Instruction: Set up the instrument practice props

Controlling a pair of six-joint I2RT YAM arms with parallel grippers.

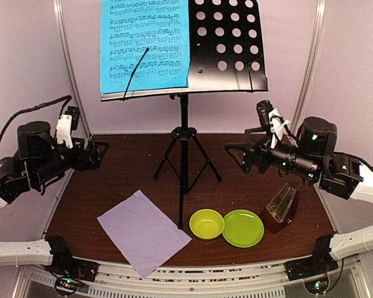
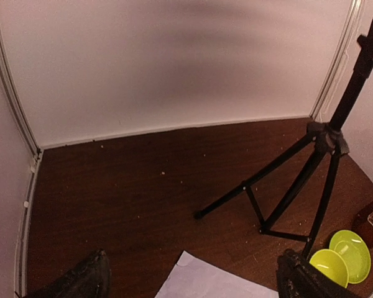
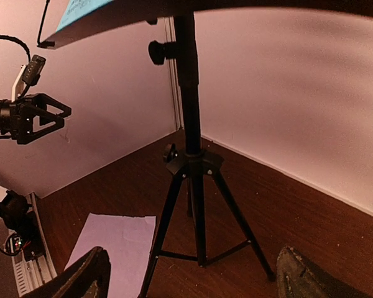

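- One lilac sheet point(image 1: 144, 231) lies flat at the worktop's point(image 1: 112, 186) near edge; the metronome point(image 1: 282, 208) stands upright at right.
- Midway, left pincer point(image 1: 104, 154) and right pincer point(image 1: 231, 156) — both wide open, empty — flank the music stand point(image 1: 184, 143).
- Farthest back, the cyan sheet point(image 1: 145, 43) rests on its desk.

Top view looks down; wrist views (low, inward) share the stand point(image 2: 326, 133) point(image 3: 193, 162).

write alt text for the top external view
A black music stand holding a cyan sheet stands between the open left pincer and open right pincer. Nearer lie a lilac sheet, lime bowl, lime plate and brown metronome.
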